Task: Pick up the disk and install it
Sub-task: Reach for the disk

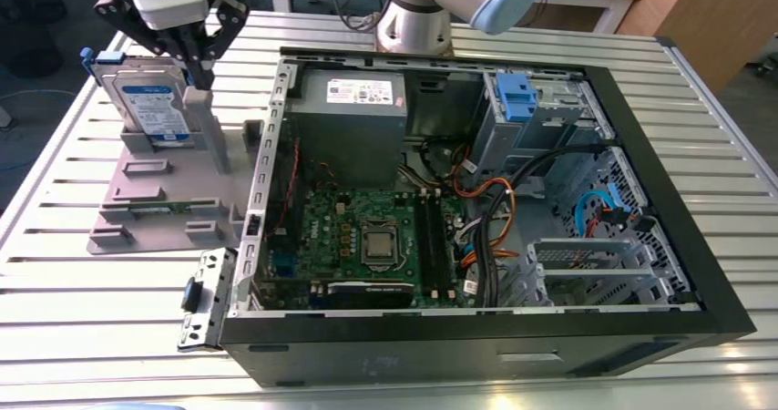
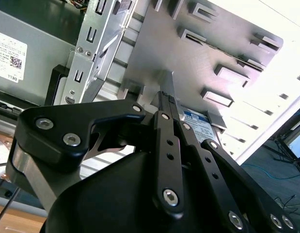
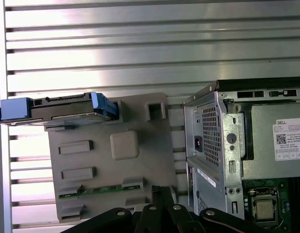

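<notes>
Hand (image 1: 195, 66), pressed together and empty, hovers near the upright disk (image 1: 148, 107) top edge.

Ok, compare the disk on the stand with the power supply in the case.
The disk stands on edge outside the case; the power supply sits inside it. The disk is slim, the power supply bulkier. The disk wears a blue bracket, the power supply none. Both are grey metal with labels.
</notes>
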`<move>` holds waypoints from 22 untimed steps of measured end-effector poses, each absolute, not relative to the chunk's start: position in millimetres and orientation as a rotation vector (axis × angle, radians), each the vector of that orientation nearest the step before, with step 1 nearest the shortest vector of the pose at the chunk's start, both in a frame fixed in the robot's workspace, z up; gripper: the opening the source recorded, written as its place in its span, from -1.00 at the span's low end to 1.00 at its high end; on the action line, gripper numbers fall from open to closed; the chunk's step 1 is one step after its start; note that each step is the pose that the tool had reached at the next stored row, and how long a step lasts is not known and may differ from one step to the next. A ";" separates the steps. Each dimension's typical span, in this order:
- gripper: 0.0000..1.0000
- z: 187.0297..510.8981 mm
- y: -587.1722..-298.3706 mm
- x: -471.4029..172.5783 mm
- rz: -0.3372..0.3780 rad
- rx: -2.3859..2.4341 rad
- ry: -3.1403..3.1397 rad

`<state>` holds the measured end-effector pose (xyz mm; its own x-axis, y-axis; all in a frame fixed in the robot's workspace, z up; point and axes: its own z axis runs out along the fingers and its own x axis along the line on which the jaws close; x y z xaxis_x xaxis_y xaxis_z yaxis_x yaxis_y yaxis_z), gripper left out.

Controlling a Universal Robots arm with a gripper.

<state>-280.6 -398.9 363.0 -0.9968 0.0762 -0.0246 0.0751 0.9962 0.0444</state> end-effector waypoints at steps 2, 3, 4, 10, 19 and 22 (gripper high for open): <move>-0.79 362.7 -398.9 -282.0 0.068 0.118 3.112; -0.79 362.6 -398.9 -282.1 0.068 0.118 3.112; -0.79 362.6 -398.9 -282.3 0.068 0.118 3.112; -0.79 362.3 -398.9 -283.6 0.068 0.118 3.112; -0.79 361.5 -398.9 -286.0 0.068 0.118 3.112; -0.79 361.4 -398.9 -286.6 0.068 0.118 3.112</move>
<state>-286.6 -398.9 361.4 -0.9968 0.0762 -0.0246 0.0751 0.9962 0.0444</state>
